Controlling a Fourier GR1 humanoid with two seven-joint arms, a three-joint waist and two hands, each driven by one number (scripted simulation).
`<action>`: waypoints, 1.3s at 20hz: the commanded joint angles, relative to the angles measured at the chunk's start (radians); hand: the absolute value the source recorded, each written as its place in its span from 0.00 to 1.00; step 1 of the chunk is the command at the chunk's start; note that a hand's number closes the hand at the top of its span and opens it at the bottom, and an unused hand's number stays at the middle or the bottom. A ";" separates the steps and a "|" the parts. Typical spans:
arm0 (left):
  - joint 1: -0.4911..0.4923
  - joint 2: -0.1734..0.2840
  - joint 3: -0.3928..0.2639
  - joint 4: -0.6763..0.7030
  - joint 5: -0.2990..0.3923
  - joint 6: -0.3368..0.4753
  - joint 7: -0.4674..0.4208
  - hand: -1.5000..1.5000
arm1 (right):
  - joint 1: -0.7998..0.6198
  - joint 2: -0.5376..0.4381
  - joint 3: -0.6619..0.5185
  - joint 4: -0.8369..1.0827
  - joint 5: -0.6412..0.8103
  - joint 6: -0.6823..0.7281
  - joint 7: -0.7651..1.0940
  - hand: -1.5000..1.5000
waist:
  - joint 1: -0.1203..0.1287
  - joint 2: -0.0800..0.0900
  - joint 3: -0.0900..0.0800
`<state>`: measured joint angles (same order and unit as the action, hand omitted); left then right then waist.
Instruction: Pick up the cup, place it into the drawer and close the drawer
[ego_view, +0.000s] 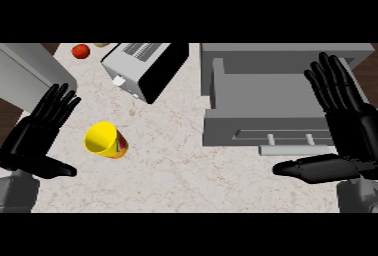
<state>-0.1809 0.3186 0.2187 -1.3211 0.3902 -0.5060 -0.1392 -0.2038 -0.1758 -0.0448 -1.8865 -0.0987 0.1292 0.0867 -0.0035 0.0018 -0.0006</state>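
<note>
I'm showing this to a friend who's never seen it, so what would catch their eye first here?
Probably the yellow cup, bright against the pale counter at lower left, standing just right of the open left hand. Next, the grey drawer pulled open at upper right, with the large open right hand over its right side. A toaster sits at top centre.

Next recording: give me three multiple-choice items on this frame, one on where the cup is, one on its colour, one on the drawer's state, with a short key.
1. Where does the cup stand?
A. inside the drawer
B. on the counter near the left hand
C. on top of the toaster

2. What colour is the cup mainly?
A. yellow
B. blue
C. white

3. What state is the drawer in?
A. shut
B. open with the cup inside
C. open, nothing seen inside

Key: 1 B, it stands on the counter beside the left hand. 2 A, its wall and rim are yellow. 3 C, the grey tray is pulled out and only its floor shows.
</note>
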 joint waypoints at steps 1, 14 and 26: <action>-0.075 0.016 0.018 0.232 -0.097 -0.036 -0.135 0.00 | 0.020 0.009 -0.002 0.031 0.015 0.016 -0.056 0.00 | -0.004 0.001 0.000; -0.199 0.015 -0.007 0.771 -0.348 0.023 -0.531 0.00 | -0.006 0.012 -0.020 -0.031 0.000 0.017 -0.003 0.00 | -0.010 0.001 -0.001; -0.319 0.032 0.013 1.093 -0.417 0.074 -0.777 0.00 | -0.068 -0.034 -0.070 0.042 -0.046 0.067 -0.003 0.00 | -0.032 0.013 -0.004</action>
<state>-0.4714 0.3682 0.2196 -0.2877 -0.0233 -0.4006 -0.8100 -0.2669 -0.1808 -0.0814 -1.8756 -0.1106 0.1557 0.1105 -0.0267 0.0104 -0.0037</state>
